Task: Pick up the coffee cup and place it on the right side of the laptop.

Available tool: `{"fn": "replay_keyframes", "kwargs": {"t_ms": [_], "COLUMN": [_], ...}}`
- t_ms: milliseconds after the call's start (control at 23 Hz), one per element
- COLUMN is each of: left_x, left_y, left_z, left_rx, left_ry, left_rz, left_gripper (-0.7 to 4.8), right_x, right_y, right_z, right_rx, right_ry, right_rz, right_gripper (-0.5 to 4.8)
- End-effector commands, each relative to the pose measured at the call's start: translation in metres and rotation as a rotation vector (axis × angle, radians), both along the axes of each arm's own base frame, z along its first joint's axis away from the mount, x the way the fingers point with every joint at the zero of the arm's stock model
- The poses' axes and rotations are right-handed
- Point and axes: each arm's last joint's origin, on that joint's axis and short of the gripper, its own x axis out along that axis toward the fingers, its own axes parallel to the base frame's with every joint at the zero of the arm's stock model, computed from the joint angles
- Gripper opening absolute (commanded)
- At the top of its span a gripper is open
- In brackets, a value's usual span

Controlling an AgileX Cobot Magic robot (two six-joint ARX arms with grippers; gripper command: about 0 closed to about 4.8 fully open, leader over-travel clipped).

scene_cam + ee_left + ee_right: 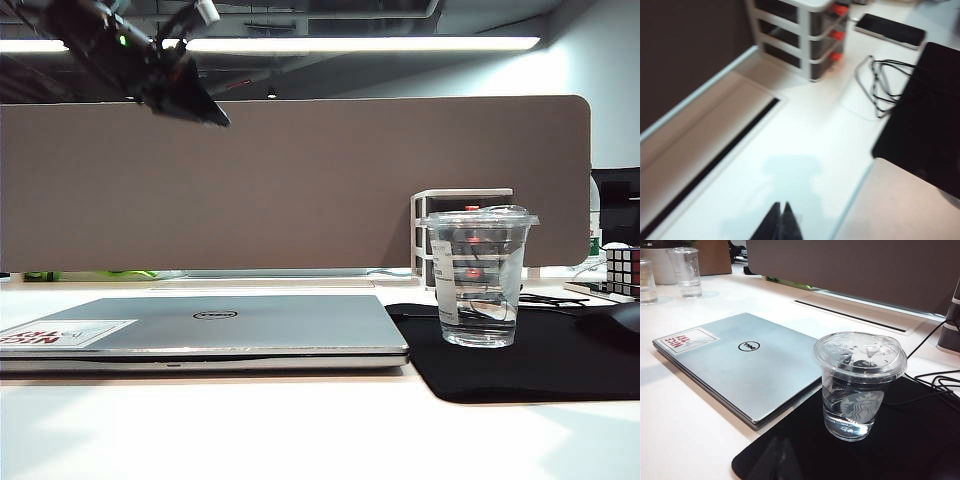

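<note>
On the black mat (pixel 540 372), right of the closed laptop (pixel 200 335), stands the coffee cup (pixel 479 277).
Exterior: left gripper (pixel 205 112) high up, closed, empty. Left wrist: blurred desk (pixel 790 150). Right wrist: right gripper (pixel 777 462) a dark cut-off shape, state unreadable.

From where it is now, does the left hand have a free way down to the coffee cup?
Probably yes. The left hand hangs shut, high above the laptop. The coffee cup stands upright on the black mat with nothing over its lid; the hand must open first.
</note>
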Motion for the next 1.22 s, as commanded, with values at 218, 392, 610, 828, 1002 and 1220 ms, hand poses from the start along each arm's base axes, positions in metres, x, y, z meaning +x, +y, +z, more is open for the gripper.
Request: {"fn": "replay_keyframes", "kwargs": {"t_ms": [218,392,610,828,1002,1220], "left_x": [-0.034,-0.073,-0.148,-0.231,-0.297,-0.345], "left_y": [0.022,0.028,0.038,0.048,0.056,0.063], "left_z": [0.063,0.091,0.087,0.040,-0.012,-0.073], "left_rx": [-0.076,-0.062,-0.109,-0.134,-0.234,-0.300], "left_ry": [-0.083,-0.201,-0.282,-0.324,-0.451,-0.450], "left_rz": [0.264,0.376,0.486,0.591,0.684,0.771], "left_gripper": [-0.05,-0.05,-0.06,-0.06,-0.06,-0.06], "right_x": [0.000,0.000,0.000,0.000,0.000,0.000], "right_y": [0.000,0.001,0.001,0.001,0.001,0.001], "right_z": [0.000,0.000,0.000,0.000,0.002,0.002], "right_rx": [0.007,0.008,0.022,0.022,0.021,0.021], "right_ry": [-0.008,-0.007,0.002,-0.004,-0.027,-0.027], "right_rz": [0.003,0.018,0.035,0.033,0.032,0.031], "right_gripper": [-0.01,-0.01,-0.01,-0.01,-0.01,-0.01]}}
